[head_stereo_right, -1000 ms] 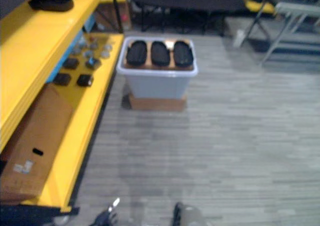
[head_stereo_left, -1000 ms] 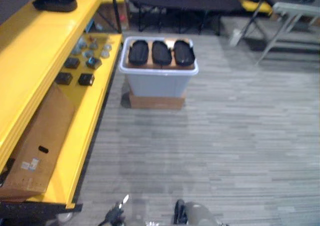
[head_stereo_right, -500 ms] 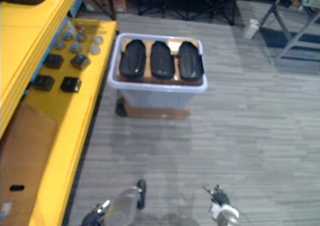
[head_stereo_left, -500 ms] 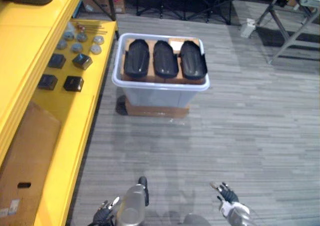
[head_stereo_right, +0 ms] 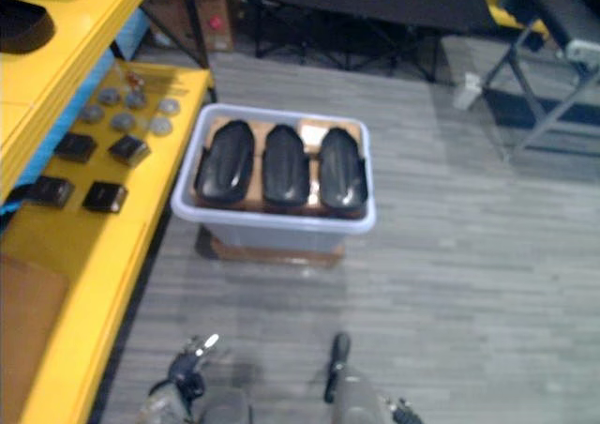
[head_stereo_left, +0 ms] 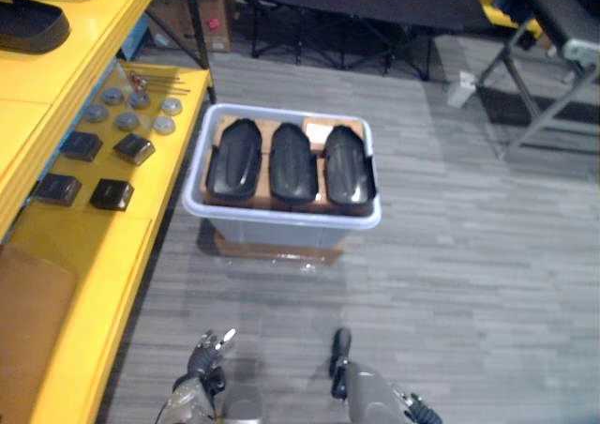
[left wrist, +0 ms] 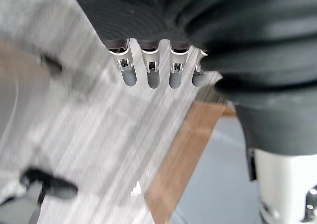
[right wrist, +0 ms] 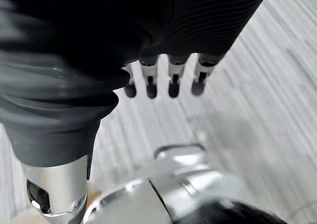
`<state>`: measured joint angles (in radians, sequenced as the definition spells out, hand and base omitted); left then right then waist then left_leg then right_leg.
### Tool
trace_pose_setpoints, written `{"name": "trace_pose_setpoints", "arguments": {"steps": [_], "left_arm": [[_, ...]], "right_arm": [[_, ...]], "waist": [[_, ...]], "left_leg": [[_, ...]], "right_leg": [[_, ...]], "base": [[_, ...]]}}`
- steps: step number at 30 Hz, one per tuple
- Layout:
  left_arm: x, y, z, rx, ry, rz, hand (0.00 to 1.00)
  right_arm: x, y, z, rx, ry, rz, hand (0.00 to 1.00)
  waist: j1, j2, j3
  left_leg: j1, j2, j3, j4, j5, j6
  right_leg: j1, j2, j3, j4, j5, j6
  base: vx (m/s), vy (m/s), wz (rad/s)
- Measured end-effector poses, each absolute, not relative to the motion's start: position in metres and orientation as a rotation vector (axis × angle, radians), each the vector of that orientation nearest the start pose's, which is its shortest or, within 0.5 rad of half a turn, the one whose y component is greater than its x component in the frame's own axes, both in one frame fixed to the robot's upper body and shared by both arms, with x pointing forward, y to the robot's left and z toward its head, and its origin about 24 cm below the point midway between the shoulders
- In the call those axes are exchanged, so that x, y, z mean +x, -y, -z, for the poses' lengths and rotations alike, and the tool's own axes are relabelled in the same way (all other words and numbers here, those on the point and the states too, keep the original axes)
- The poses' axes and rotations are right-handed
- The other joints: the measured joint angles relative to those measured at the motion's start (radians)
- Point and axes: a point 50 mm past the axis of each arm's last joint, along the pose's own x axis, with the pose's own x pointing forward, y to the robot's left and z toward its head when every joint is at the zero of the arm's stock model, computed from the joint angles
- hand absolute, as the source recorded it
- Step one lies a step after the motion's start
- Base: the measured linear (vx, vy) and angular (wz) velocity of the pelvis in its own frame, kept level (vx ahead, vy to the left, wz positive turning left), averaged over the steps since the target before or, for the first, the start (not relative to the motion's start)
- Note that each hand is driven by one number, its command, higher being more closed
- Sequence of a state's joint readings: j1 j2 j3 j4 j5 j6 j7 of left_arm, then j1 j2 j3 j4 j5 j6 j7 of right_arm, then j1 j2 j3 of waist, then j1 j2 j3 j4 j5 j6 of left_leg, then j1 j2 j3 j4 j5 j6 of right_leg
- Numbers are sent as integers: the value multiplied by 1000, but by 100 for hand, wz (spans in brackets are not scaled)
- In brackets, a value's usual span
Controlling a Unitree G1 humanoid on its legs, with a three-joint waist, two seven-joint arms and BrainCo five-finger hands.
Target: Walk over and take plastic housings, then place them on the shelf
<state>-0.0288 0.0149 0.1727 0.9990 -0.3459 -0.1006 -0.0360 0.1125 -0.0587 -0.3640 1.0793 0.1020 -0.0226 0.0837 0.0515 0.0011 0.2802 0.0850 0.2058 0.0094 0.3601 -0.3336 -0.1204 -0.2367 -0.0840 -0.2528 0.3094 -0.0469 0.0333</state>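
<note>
The left hand [left wrist: 163, 35] hangs low over the floor [head_stereo_left: 469, 283] with its dark-tipped silver fingers [left wrist: 150, 74] loose and straight, holding nothing. The right hand [right wrist: 163, 30] hangs the same way, its fingers relaxed and empty. The floor is grey planking with a fine streaked grain. Ahead of both hands stands a pale grey plastic bin [head_stereo_left: 281, 216] with a rounded, rolled rim, on a flat brown base [head_stereo_left: 277, 251]. Three black plastic housings lie in it side by side on a brown cardboard sheet: the left housing [head_stereo_left: 232, 159], the middle housing [head_stereo_left: 292, 163] and the right housing [head_stereo_left: 347, 164], each a glossy, long oval shell. A white label [head_stereo_left: 323, 130] lies at the bin's far edge, its print too small to read. To the left runs a smooth yellow shelf [head_stereo_left: 112, 246] with small black blocks [head_stereo_left: 113, 193], round grey discs [head_stereo_left: 128, 121] and a cardboard box [head_stereo_left: 28, 330]. Its upper level carries another black housing [head_stereo_left: 33, 25].
</note>
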Motion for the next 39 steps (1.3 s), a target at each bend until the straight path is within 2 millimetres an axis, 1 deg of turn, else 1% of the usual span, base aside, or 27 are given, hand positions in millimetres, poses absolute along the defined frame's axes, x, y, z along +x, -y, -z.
{"name": "trace_pose_setpoints", "arguments": {"steps": [1, 2, 3, 4, 5, 6, 7, 8, 9, 10, 11, 13, 15, 18, 19, 21, 24, 26, 27, 29, 30, 32, 33, 35, 36, 38, 39], "left_arm": [[153, -181, 141, -381, -832, -323, 0], [146, -182, 144, -381, -848, -352, 0], [142, -184, 145, -381, -855, -370, 0], [133, -189, 147, -372, -865, -397, 0], [124, -194, 149, -379, -868, -435, 0], [122, -196, 149, -385, -865, -455, 0], [119, -198, 150, -388, -868, -476, 0], [118, -200, 150, -383, -865, -480, 0], [117, -200, 150, -378, -867, -484, 0], [117, -208, 148, -356, -850, -502, 0], [116, -218, 146, -320, -834, -513, 0], [118, -229, 142, -290, -809, -523, 0], [122, -231, 140, -251, -789, -503, 0], [129, -233, 135, -238, -740, -499, 0], [134, -230, 134, -228, -732, -477, 0], [137, -228, 133, -205, -729, -443, 0], [140, -222, 134, -189, -736, -415, 0], [143, -220, 133, -174, -734, -415, 0], [145, -220, 132, -171, -732, -412, 0], [151, -217, 131, -155, -727, -390, 0], [152, -217, 131, -146, -727, -381, 0], [152, -218, 131, -110, -732, -376, 0], [152, -219, 130, -107, -732, -378, 0], [155, -221, 129, -67, -731, -356, 0], [155, -221, 129, -57, -733, -349, 0], [157, -221, 128, -35, -734, -328, 0], [158, -221, 128, -35, -733, -324, 0]], "right_arm": [[70, 216, 164, 263, -1102, 389, 0], [69, 220, 163, 253, -1103, 396, 0], [68, 221, 163, 249, -1105, 397, 0], [67, 222, 164, 242, -1112, 396, 0], [68, 223, 163, 237, -1106, 395, 0], [70, 224, 163, 233, -1093, 395, 0], [75, 226, 161, 225, -1064, 399, 0], [80, 229, 158, 216, -1034, 405, 0], [82, 230, 157, 211, -1020, 407, 0], [89, 223, 157, 220, -1006, 393, 0], [91, 218, 158, 212, -1006, 364, 0], [98, 218, 156, 208, -981, 361, 0], [103, 222, 154, 196, -961, 363, 0], [111, 221, 151, 167, -920, 332, 0], [112, 219, 150, 159, -915, 317, 0], [114, 215, 150, 162, -892, 303, 0], [122, 210, 146, 158, -845, 220, 0], [131, 197, 142, 133, -805, 65, 0], [133, 193, 141, 119, -794, 20, 0], [141, 176, 138, 65, -759, -157, 0], [144, 170, 136, 50, -743, -213, 0], [152, 149, 129, -3, -681, -402, 0], [154, 143, 127, -19, -663, -456, 0], [165, 117, 116, -95, -570, -648, 0], [167, 110, 112, -108, -537, -685, 0], [176, 84, 92, -136, -395, -809, 0], [178, 78, 85, -137, -358, -841, 0]], "waist": [[2, 5, -2], [1, 18, -3], [2, 22, -1], [13, 20, 3], [19, 21, 2], [20, 20, 1], [20, 21, 1], [20, 22, 0], [19, 29, -4], [27, 9, 2], [25, -25, 2], [24, -59, 10], [20, -64, 17], [16, -53, 26], [8, -50, 31], [-5, -52, 35], [-9, -61, 42], [-9, -74, 49], [-10, -77, 53], [-10, -81, 67], [-9, -81, 67], [-4, -82, 68], [-4, -83, 69], [2, -94, 80], [5, -97, 83], [22, -105, 84], [24, -107, 84]], "left_leg": [[-22, 3, -2, 55, 29, -5], [-84, 18, -4, 218, 81, -27], [-119, 29, -8, 317, 126, -37], [-179, 33, -17, 461, 131, -54], [-216, 21, 11, 487, 91, -50], [-233, 12, 38, 462, 78, -42], [-261, -10, 87, 341, 75, -26], [-271, -34, 116, 124, 123, 11], [-278, -41, 117, 15, 198, 32], [-258, -65, 141, -29, 253, 67], [-240, -95, 144, -86, 264, 70], [-234, -128, 151, -151, 293, 74], [-223, -150, 140, -186, 303, 73], [-204, -162, 132, -224, 312, 74], [-184, -168, 113, -251, 322, 74], [-158, -171, 105, -289, 339, 72], [-140, -172, 105, -325, 358, 73], [-140, -175, 102, -357, 379, 77], [-140, -177, 100, -365, 388, 78], [-138, -185, 83, -391, 409, 84], [-137, -187, 80, -398, 416, 86], [-129, -197, 67, -432, 439, 93], [-128, -200, 59, -440, 445, 95], [-139, -207, 52, -440, 455, 97], [-140, -207, 51, -440, 457, 97], [-140, -214, 47, -440, 459, 98], [-140, -217, 46, -440, 459, 98]], "right_leg": [[17, 2, -3, 3, -18, -8], [62, 22, -10, -16, -41, -16], [92, 29, -9, -34, -46, -21], [159, 39, -3, -76, -49, -31], [218, 36, 0, -112, -46, -35], [239, 31, -2, -123, -36, -24], [266, 22, -2, -138, -36, -22], [282, 19, 2, -144, -38, -10], [281, 23, 4, -144, -46, 2], [284, 11, 22, -146, -49, 20], [285, -11, 22, -171, -49, 29], [271, -38, 17, -187, -51, 39], [274, -54, 5, -187, -53, 48], [286, -61, -8, -190, -52, 51], [305, -66, -28, -196, -52, 52], [322, -67, -45, -197, -51, 53], [323, -66, -45, -197, -51, 53], [308, -66, -45, -197, -51, 53], [305, -66, -46, -197, -51, 53], [305, -70, -53, -197, -51, 53], [305, -71, -56, -197, -51, 53], [305, -71, -70, -199, -51, 54], [305, -73, -74, -199, -53, 57], [305, -76, -78, -202, -60, 63], [305, -76, -79, -202, -61, 65], [308, -80, -80, -206, -69, 64], [309, -81, -81, -209, -70, 65]], "base": [[276, -236, 17], [176, -148, 11], [106, -87, -2], [77, -14, -18], [33, 24, -22], [-86, 86, -15], [-294, 134, -15], [-343, 133, -14], [-184, 116, -20], [50, 115, -5], [152, 106, -1], [141, 73, 17], [141, 36, 25], [108, -6, 17], [83, 8, 28], [53, -5, 26], [9, -7, 4], [-41, -2, -2], [-55, 12, 8], [-70, 34, 19], [-80, 42, 18], [-82, 38, 18], [-86, 39, 23], [-94, 39, 20], [-82, 32, 11], [-59, 35, 8], [-41, 36, 9]]}}
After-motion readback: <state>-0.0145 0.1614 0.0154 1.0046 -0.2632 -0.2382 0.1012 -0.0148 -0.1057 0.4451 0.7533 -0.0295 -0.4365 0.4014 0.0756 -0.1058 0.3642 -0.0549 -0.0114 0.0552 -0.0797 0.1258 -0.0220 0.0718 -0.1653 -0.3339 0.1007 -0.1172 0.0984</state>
